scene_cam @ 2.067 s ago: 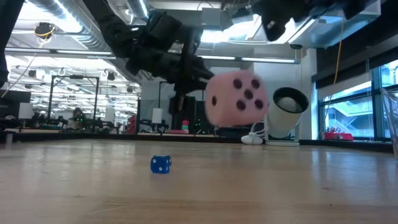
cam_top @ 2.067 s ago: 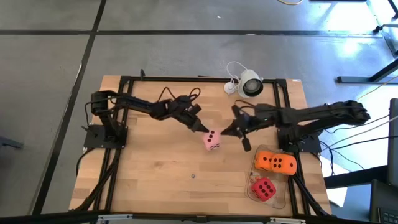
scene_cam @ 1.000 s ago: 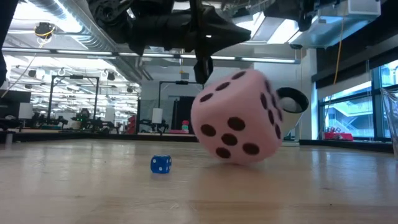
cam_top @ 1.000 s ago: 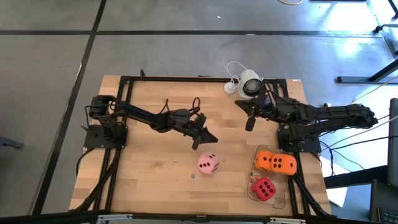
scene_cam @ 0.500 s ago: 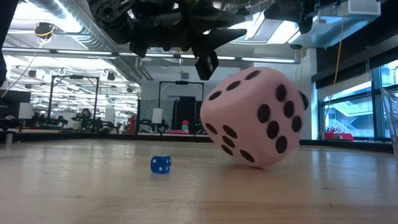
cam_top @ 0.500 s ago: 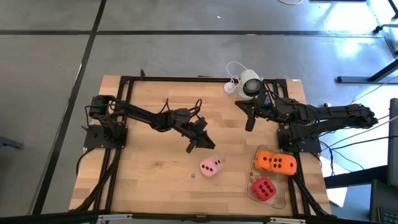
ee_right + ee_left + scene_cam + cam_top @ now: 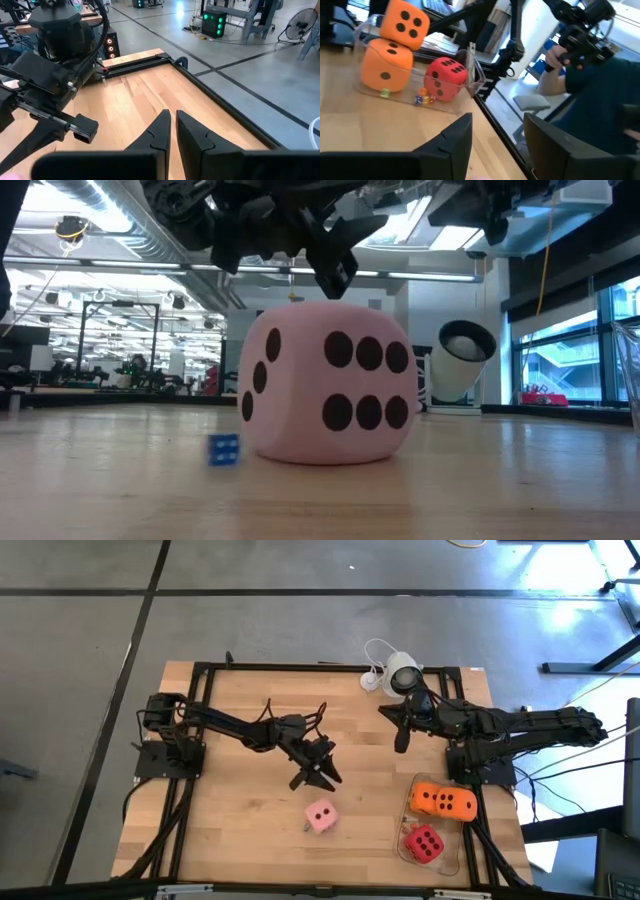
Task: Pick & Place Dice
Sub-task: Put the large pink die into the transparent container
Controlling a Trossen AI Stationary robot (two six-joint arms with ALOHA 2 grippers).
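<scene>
The pink die (image 7: 320,817) sat flat on the wooden bench (image 7: 240,830), toward the front edge near the middle. The left end effector (image 7: 314,776) hung just above and behind it, apart from it, fingers spread and empty; the left wrist view showed a clear gap between its two dark fingers (image 7: 451,140). In the low view the die faced the camera with six pips, three on its side face, and the left end effector was directly over it.

The right end effector (image 7: 400,735) was held over the back of the bench, near the white round camera (image 7: 402,676), well apart from the pink die. Its fingers (image 7: 159,131) stood nearly together with only a thin slit between them, gripping nothing.

Count: four large dice. Two orange dice (image 7: 443,803), one stacked on the other, and one red die (image 7: 424,842) sat in a clear plastic tray (image 7: 470,70) at the bench's front right corner. One pink die lay loose. A small blue die (image 7: 222,449) lay just beside the pink one; several tiny dice (image 7: 423,97) lay in the tray.

Large dice: soft-looking, matte, rounded corners, dark round pips. Bench: pale wood planks, black metal frame.
</scene>
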